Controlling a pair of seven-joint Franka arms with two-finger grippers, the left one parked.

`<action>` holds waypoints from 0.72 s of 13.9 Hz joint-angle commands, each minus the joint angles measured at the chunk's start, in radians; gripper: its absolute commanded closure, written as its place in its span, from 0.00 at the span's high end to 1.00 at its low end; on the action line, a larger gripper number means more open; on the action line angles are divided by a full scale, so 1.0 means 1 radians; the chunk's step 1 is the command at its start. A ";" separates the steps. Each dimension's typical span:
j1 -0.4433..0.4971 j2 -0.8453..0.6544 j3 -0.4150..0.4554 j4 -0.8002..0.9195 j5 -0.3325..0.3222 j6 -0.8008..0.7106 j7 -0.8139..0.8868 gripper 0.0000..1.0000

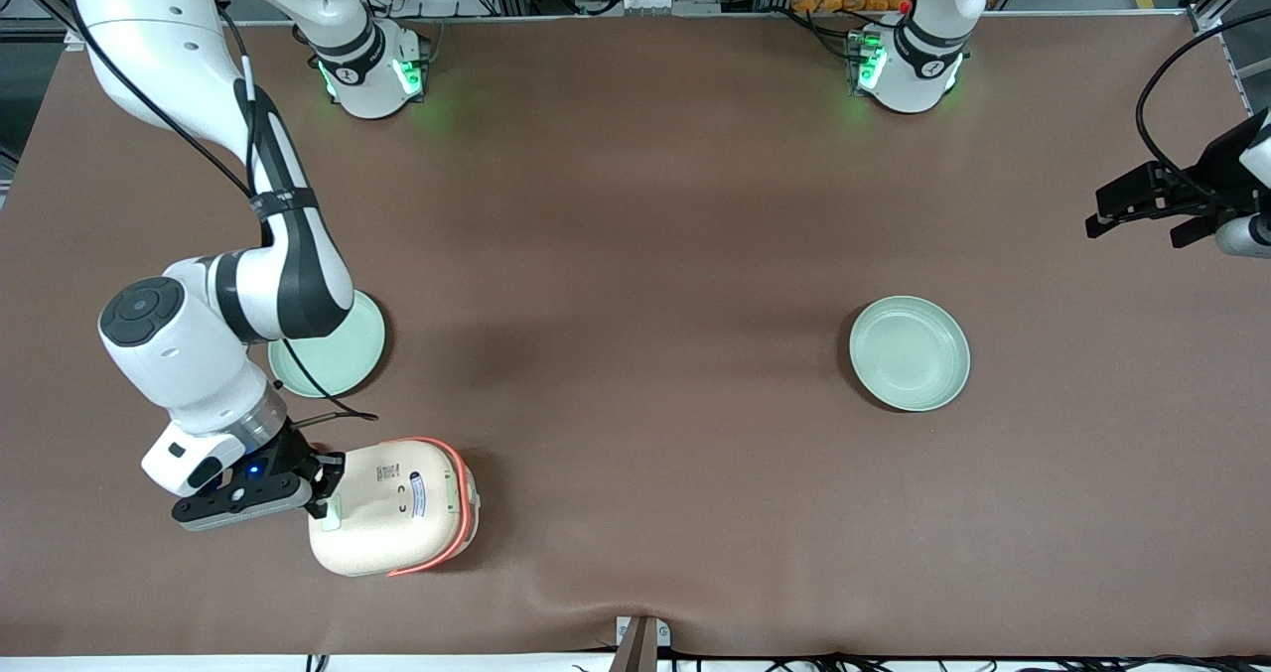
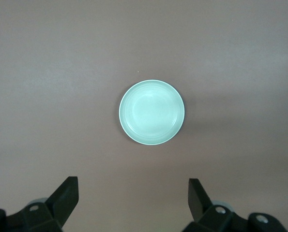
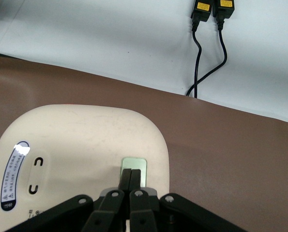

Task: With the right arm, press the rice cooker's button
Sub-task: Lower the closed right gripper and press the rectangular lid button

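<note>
Right wrist view shows the dark two-finger tool [image 3: 131,180] pinched fully closed on nothing, its tips resting at the near edge of the small pale green rounded-rectangle button [image 3: 134,166], set near the edge of the cream-white rounded-square rice cooker [image 3: 81,159] lid, directly beneath the tool.

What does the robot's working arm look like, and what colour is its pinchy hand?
The right arm is bulky and white, with rounded joints, black sections and a thin black cable along it. Its dark flat gripper, carrying a small blue light, sits at the pale greenish button of the cream-white rice cooker with the coral-red rim band, its two slim black fingers together.
</note>
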 commanded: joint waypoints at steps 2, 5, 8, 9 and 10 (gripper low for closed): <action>-0.005 0.037 0.002 0.021 0.001 0.057 -0.007 0.00; -0.008 0.041 0.002 0.021 0.001 0.059 -0.007 0.00; -0.008 0.050 0.002 0.020 0.001 0.059 -0.007 0.00; -0.009 0.051 0.002 0.018 0.003 0.059 -0.007 0.00; -0.009 0.050 0.002 0.015 0.003 0.059 -0.006 0.00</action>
